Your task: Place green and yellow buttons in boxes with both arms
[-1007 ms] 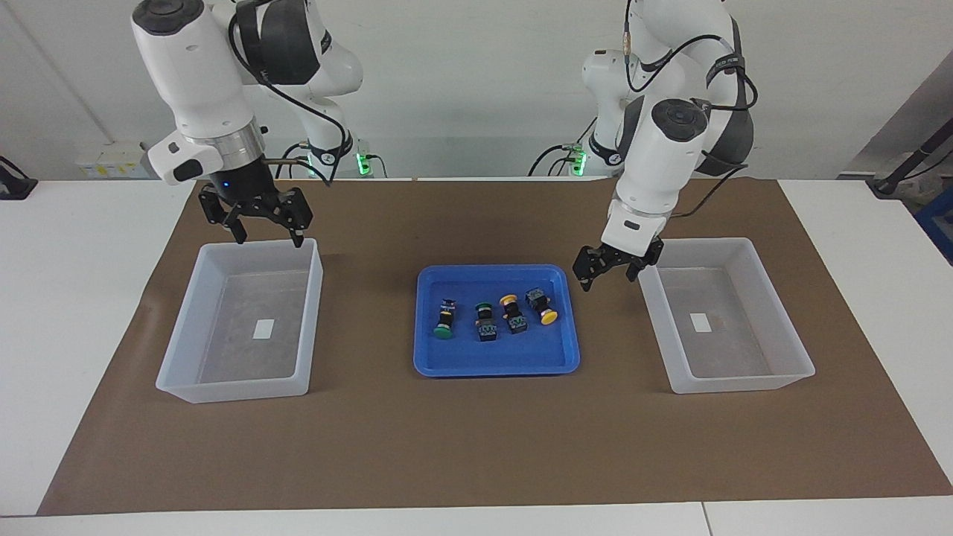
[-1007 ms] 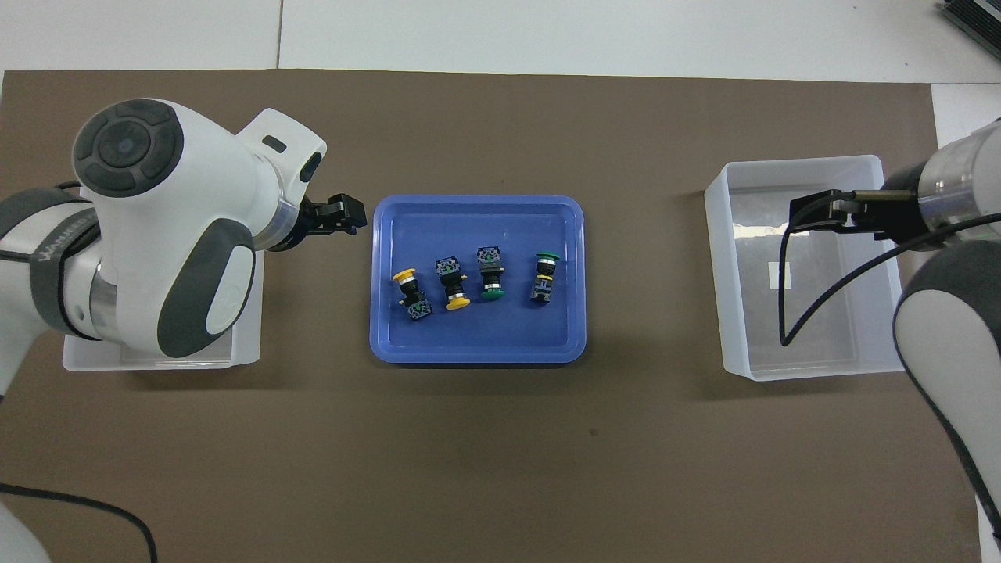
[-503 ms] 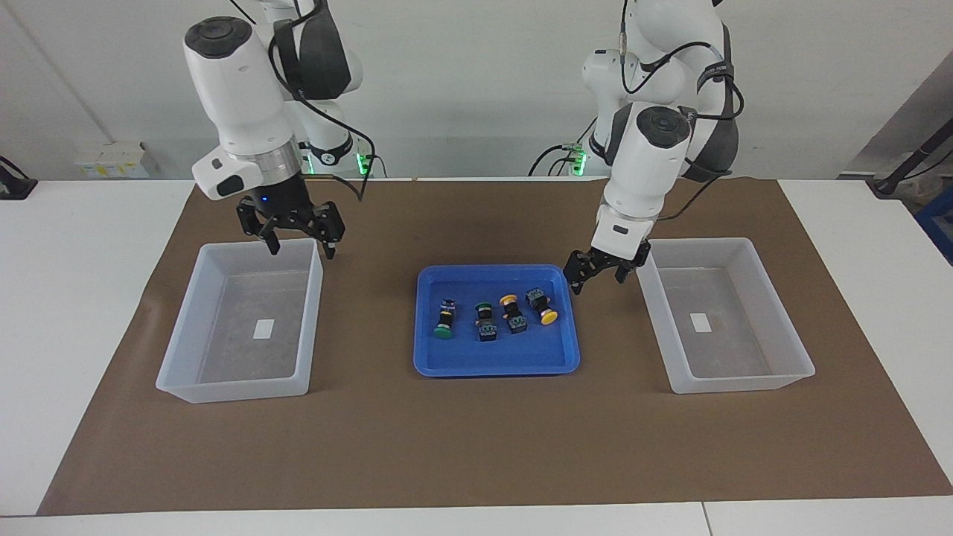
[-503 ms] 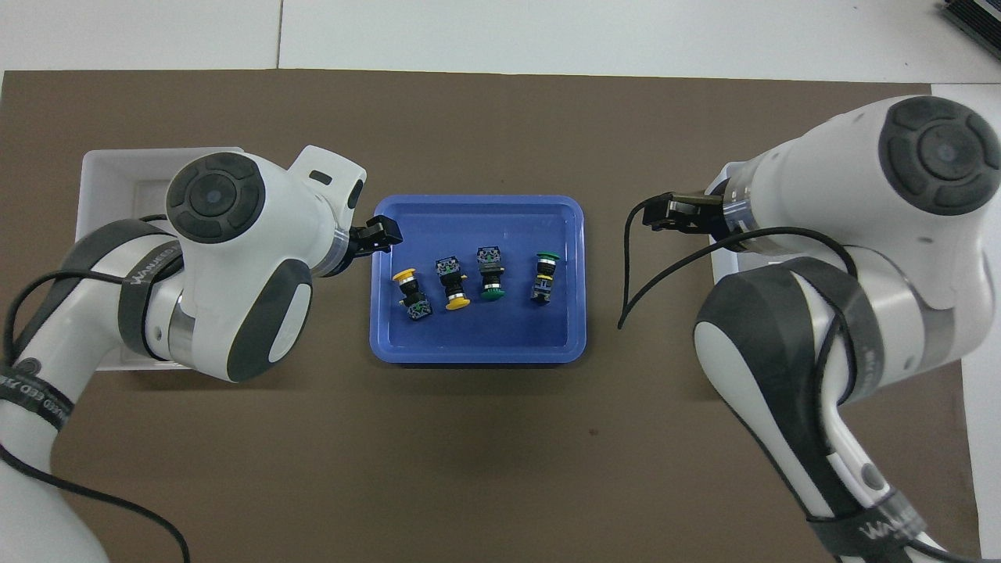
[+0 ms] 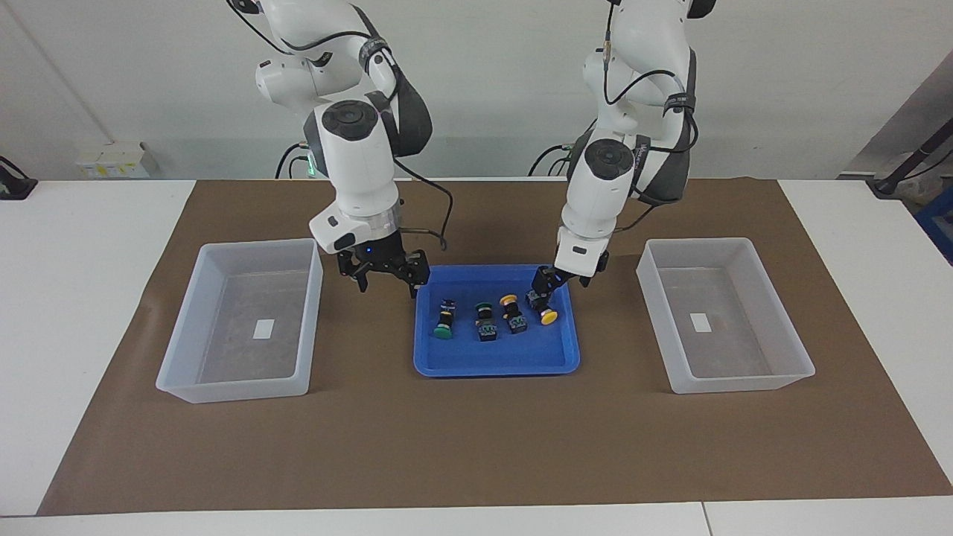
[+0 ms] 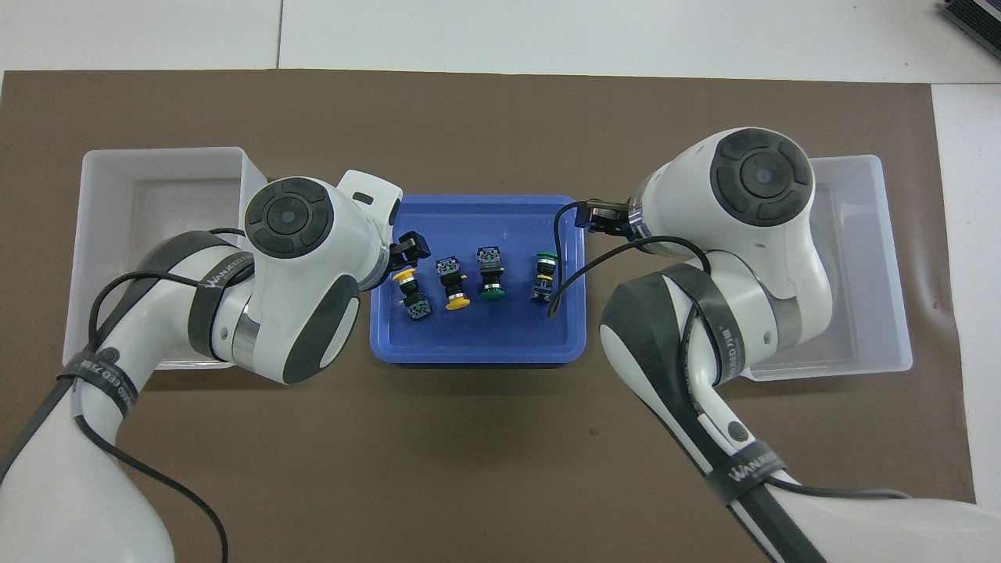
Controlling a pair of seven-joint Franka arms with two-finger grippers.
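Note:
Four buttons lie in a row in the blue tray point(image 5: 495, 368) point(image 6: 477, 356). From the right arm's end, they are a green button point(image 5: 444, 321) point(image 6: 544, 272), a second green button point(image 5: 485, 320) point(image 6: 490, 277), a yellow button point(image 5: 513, 313) point(image 6: 451, 284) and a second yellow button point(image 5: 542, 307) point(image 6: 410, 291). My left gripper point(image 5: 542, 290) point(image 6: 412, 249) is well above the tray's rim, near the second yellow button. My right gripper point(image 5: 388, 287) point(image 6: 596, 216) is open and empty, high above the tray's rim at the right arm's end.
A translucent box point(image 5: 183, 320) point(image 6: 884, 258) stands on the brown mat point(image 5: 476, 447) at the right arm's end. A matching box point(image 5: 778, 313) point(image 6: 156, 160) stands at the left arm's end. Both hold no buttons. The right arm's black cable point(image 6: 567, 274) hangs over the tray.
Both arms have swung in from over their boxes toward the tray. The left gripper has come down toward the yellow button. The right gripper has come in high above the tray's rim. The buttons have not moved.

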